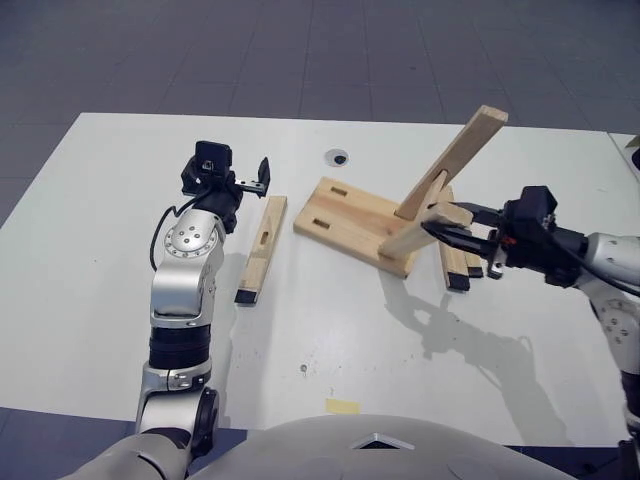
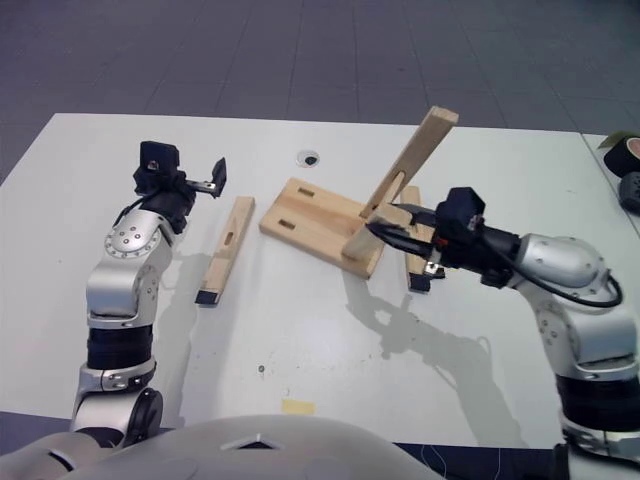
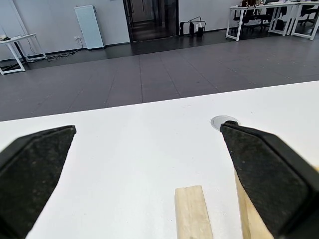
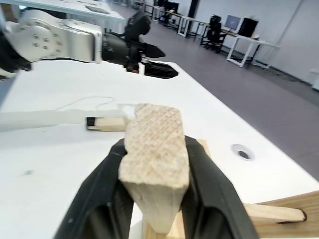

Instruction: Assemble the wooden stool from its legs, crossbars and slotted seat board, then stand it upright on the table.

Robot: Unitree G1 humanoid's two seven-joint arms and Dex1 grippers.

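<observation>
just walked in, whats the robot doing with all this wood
It is partway through building a stool. The right gripper is shut on the end of one of two legs rising over the seat board. The left gripper is open by the far end of a loose leg lying flat on the table. More pieces lie beside the board.

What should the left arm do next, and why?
Probably lower the left gripper onto the loose leg. It hangs open by that leg's far end, while the right gripper is shut on the near leg set in the seat.
</observation>
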